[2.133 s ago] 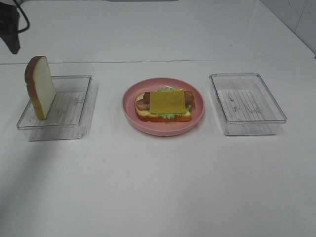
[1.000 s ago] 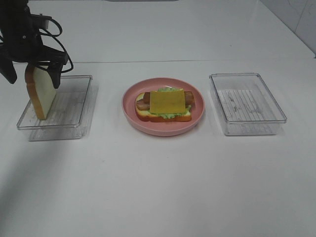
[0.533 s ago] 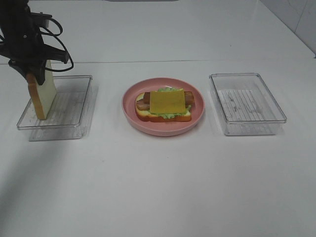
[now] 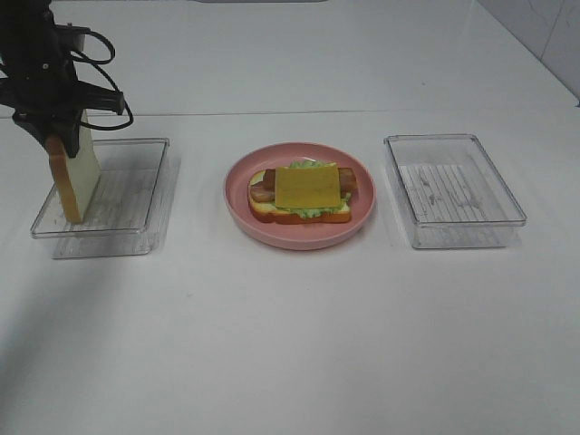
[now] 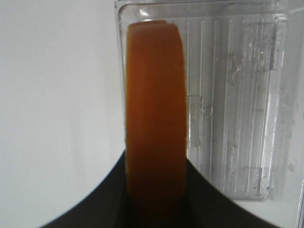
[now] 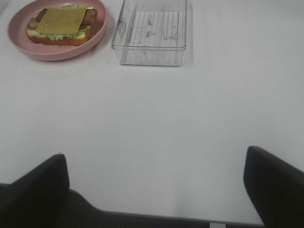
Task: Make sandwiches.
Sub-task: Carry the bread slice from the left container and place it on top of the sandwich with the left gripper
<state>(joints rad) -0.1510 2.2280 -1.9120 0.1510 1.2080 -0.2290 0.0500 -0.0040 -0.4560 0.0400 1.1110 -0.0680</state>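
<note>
The sandwich (image 4: 301, 195), open-faced with a yellow cheese square (image 4: 312, 185) on top, lies on the pink plate (image 4: 241, 205) at the table's middle. At far left a bread slice (image 4: 74, 177) stands on edge in the left clear tray (image 4: 127, 195), the left gripper (image 4: 60, 134) clenched on its top. The left wrist view shows the slice's brown crust (image 5: 155, 118) pinched between the black fingers (image 5: 104, 194). The right wrist view shows the right gripper (image 6: 156, 180) spread wide over bare table, near the right tray (image 6: 151, 32).
</note>
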